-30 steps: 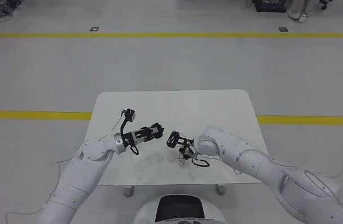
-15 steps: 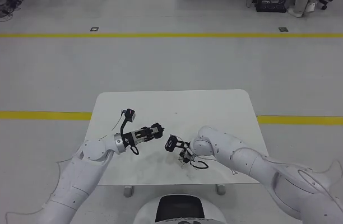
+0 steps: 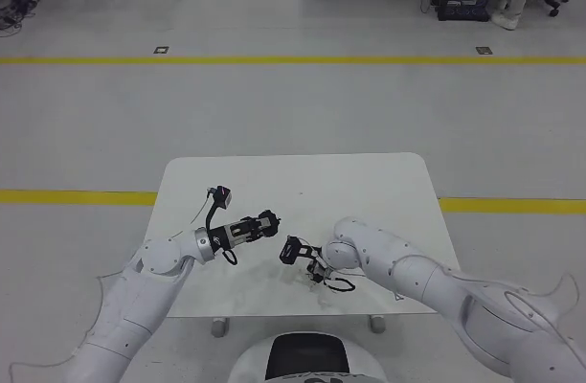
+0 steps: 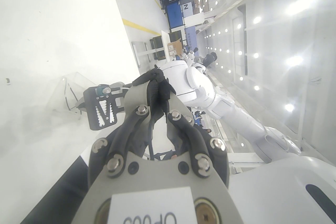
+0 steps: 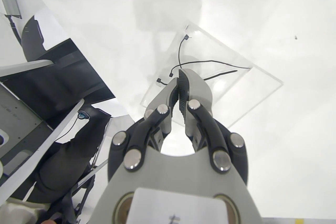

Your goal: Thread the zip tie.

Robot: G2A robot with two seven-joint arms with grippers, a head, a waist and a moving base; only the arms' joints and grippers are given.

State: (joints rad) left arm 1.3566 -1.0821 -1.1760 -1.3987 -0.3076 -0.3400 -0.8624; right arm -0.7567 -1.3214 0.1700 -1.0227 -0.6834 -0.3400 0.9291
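My right gripper (image 5: 179, 76) is shut on a thin black zip tie (image 5: 179, 51) whose strand leaves the fingertips and curves to its small head. It hangs just above a clear plastic tray (image 5: 249, 88) where other black zip ties (image 5: 218, 61) lie. From above, the right gripper (image 3: 289, 252) is near the table's front middle. My left gripper (image 3: 272, 222) hovers close by, pointing level past it. Its black-padded fingertips (image 4: 157, 79) are pressed together; I cannot tell whether they pinch anything. The right arm's wrist plate (image 4: 101, 108) and the tray (image 4: 76, 78) lie just beyond them.
The white table (image 3: 370, 182) has rounded corners and bare surface at the back and right. A small dark speck (image 3: 299, 194) lies on it behind the grippers. Grey floor with yellow lines (image 3: 293, 59) surrounds the table.
My right gripper has shifted a little toward the table's front edge and slightly left. The left arm has kept still.
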